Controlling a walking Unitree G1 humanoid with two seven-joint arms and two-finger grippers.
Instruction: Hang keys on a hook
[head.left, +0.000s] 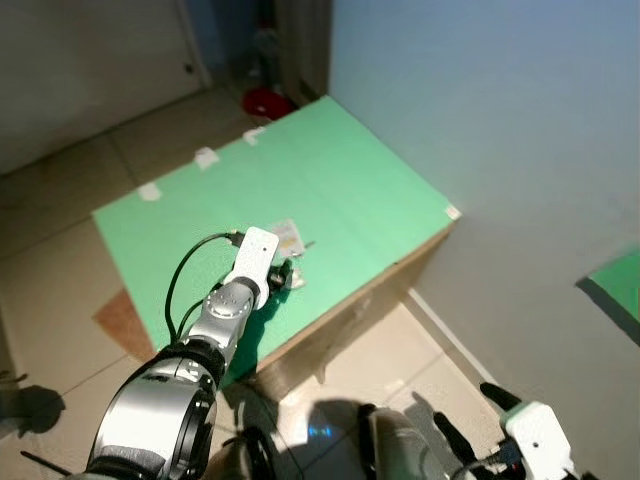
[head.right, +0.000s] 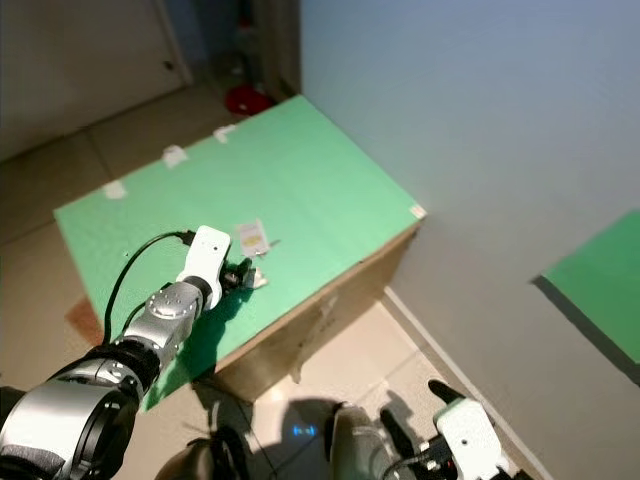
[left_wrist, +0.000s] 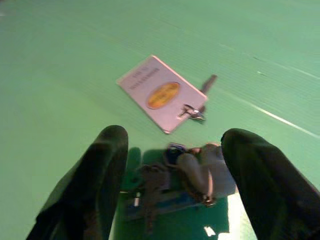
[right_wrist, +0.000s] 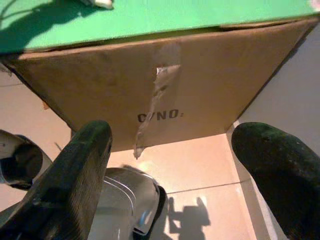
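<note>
Left gripper (left_wrist: 172, 165) reaches out over the green box top (head.left: 350, 190), fingers spread around the keys (left_wrist: 192, 172).

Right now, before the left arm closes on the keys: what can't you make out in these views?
- Keys: blurred in the left wrist view, so the ring and key count are unclear; in the head views the left gripper covers most of them.
- Card: its print is too blurred to read.
- Hook: cannot tell where it is.
- Box: label cut by torn tape.
- Right gripper: open, idle.
</note>
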